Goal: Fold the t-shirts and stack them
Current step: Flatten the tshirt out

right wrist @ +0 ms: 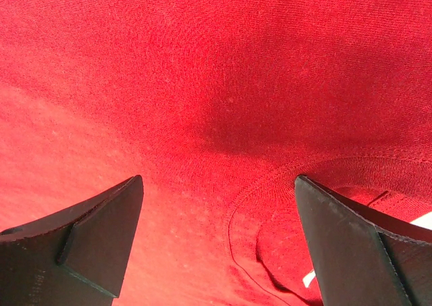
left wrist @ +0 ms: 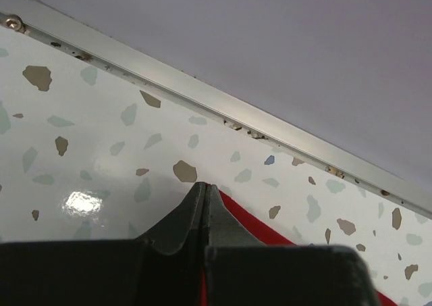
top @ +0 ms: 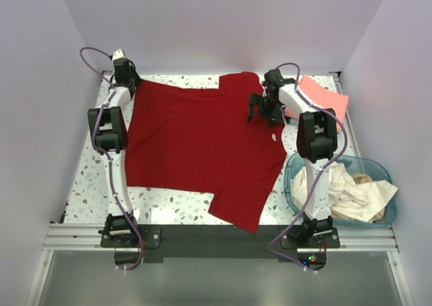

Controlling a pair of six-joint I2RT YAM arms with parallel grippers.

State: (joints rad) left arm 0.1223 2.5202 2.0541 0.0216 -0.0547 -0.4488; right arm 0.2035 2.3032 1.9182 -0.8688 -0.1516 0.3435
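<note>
Basket (top: pixel 368 161) near right, cream shirts (top: pixel 347 191) heaped inside. Red shirt (top: pixel 196 144) spread flat mid-table. Right gripper (right wrist: pixel 217 179) spread wide over its collar. Left gripper (left wrist: pixel 204 188) pressed together, pinching the red shirt's far-left edge. Pink shirt (top: pixel 327 96) far right.
</note>
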